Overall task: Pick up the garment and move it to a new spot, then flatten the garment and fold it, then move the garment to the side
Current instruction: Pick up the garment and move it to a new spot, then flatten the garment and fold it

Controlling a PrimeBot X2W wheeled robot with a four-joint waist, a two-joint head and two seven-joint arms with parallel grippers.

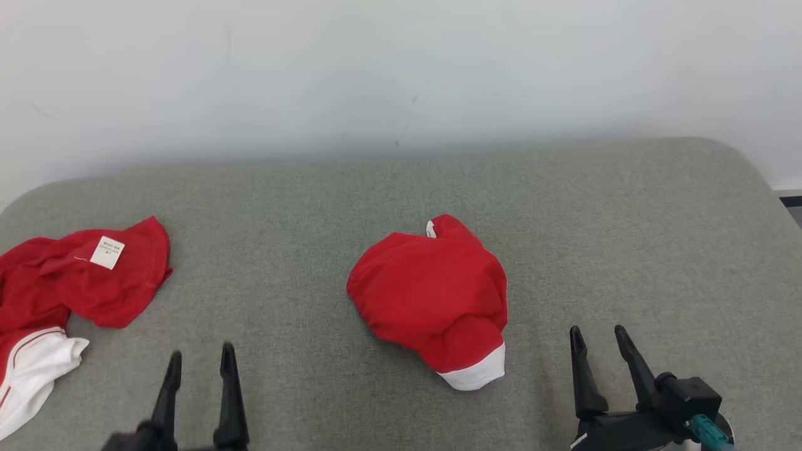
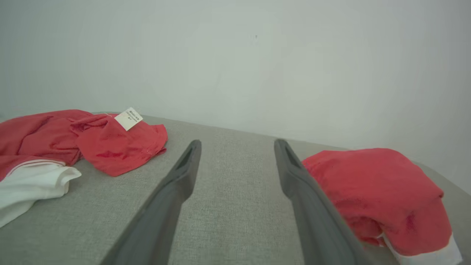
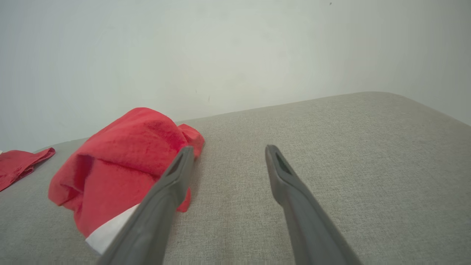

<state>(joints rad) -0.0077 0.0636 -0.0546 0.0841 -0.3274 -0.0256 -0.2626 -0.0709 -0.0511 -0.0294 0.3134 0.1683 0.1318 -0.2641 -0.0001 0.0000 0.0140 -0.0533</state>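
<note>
Left fingers: nearest the camera, at the lower left of the head view. Two dark prongs are spread wide with nothing between them, their tips over bare grey fabric.
Right fingers: at the lower right, also spread wide and empty. They sit near the garment's right side without touching it.
Red garment: a rounded, bundled heap of red cloth near the middle of the worktop, a little beyond the two pairs of fingers and between them. A white band edges its near right end, and a small white scrap shows at its far top.
Worktop: padded, covered in grey woven fabric, with rounded far corners.
Count: two garments, two pairs of fingers, one label.
Other garment: crumpled red cloth with a white, red-striped part, lying at the worktop's left edge, well apart from the red garment.
Label: a white printed tag lying on top of the other garment.
Wall: pale and plain, directly behind the worktop.
Between fingers and garment: bare grey fabric.
</note>
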